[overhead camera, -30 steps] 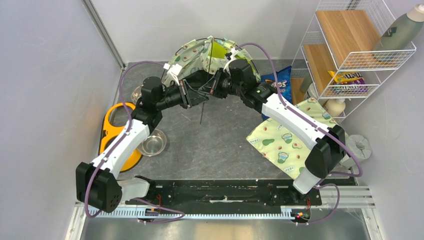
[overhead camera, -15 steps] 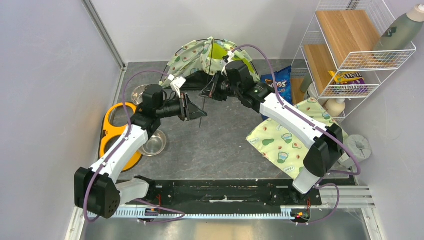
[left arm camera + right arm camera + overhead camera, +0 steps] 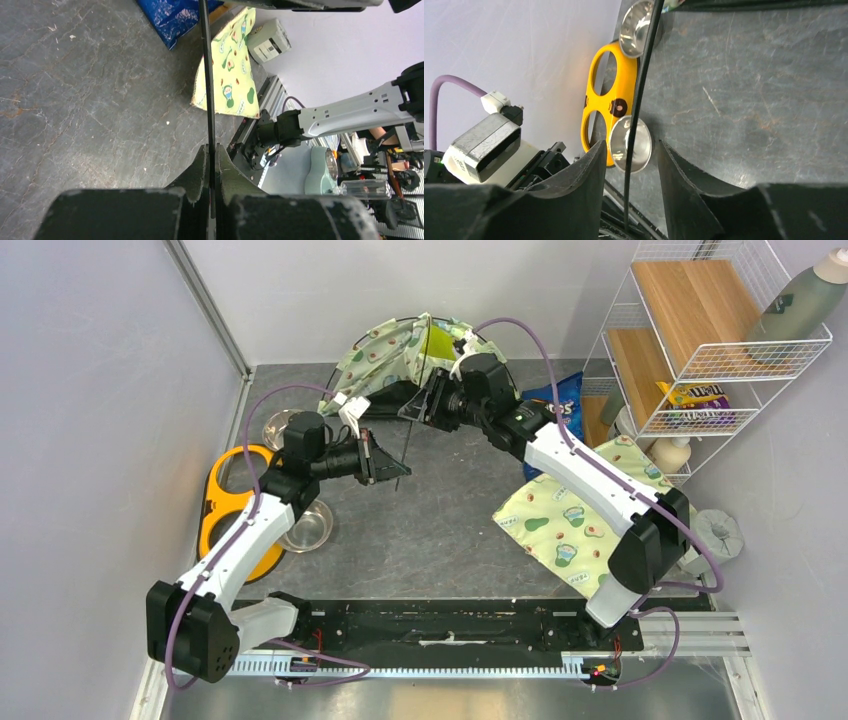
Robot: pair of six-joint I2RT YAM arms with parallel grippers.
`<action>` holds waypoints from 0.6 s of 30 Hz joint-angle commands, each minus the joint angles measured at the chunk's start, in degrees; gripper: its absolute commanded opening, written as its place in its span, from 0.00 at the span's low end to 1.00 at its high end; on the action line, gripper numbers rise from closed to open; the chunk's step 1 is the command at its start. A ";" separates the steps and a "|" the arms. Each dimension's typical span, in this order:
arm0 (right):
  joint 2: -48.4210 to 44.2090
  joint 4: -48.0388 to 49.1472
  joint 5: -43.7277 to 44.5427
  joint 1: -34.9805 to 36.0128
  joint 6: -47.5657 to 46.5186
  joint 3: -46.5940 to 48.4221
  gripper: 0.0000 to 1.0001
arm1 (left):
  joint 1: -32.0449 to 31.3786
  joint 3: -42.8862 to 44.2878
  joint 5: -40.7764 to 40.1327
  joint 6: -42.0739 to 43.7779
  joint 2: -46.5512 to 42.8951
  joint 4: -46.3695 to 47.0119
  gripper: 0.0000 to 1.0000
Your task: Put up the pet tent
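The pet tent [image 3: 400, 352] sits half-collapsed at the back of the floor, with cream avocado-print fabric and a lime panel. A thin black pole [image 3: 407, 445] runs from it toward me. My left gripper [image 3: 392, 468] is shut on this pole; in the left wrist view the pole [image 3: 207, 75] runs straight out from between the closed fingers of the gripper [image 3: 212, 150]. My right gripper [image 3: 425, 405] is open just in front of the tent. In the right wrist view the pole [image 3: 639, 90] passes between the spread fingers of the gripper [image 3: 629, 150] without touching them.
A flat avocado-print pad [image 3: 560, 525] lies at the right and also shows in the left wrist view [image 3: 230, 75]. A yellow bowl holder [image 3: 235, 505] and a steel bowl [image 3: 305, 525] are at the left. A blue snack bag [image 3: 555, 405] and a wire shelf [image 3: 700, 340] stand at the back right.
My left gripper has drawn back toward me with the pole in it. My right gripper has stayed almost in place, so the two grippers are farther apart.
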 commanded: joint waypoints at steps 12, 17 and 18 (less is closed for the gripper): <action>-4.50 6.71 -0.78 1.85 -9.31 -1.67 0.47 | 0.38 7.36 -6.60 -5.10 3.01 9.51 0.02; -3.48 5.09 -0.27 2.61 -9.80 -0.92 0.38 | 0.38 7.90 -7.21 -5.67 3.52 10.20 0.02; -3.31 3.91 0.36 3.00 -9.96 -0.53 0.38 | 0.38 7.90 -7.35 -5.94 3.59 10.85 0.02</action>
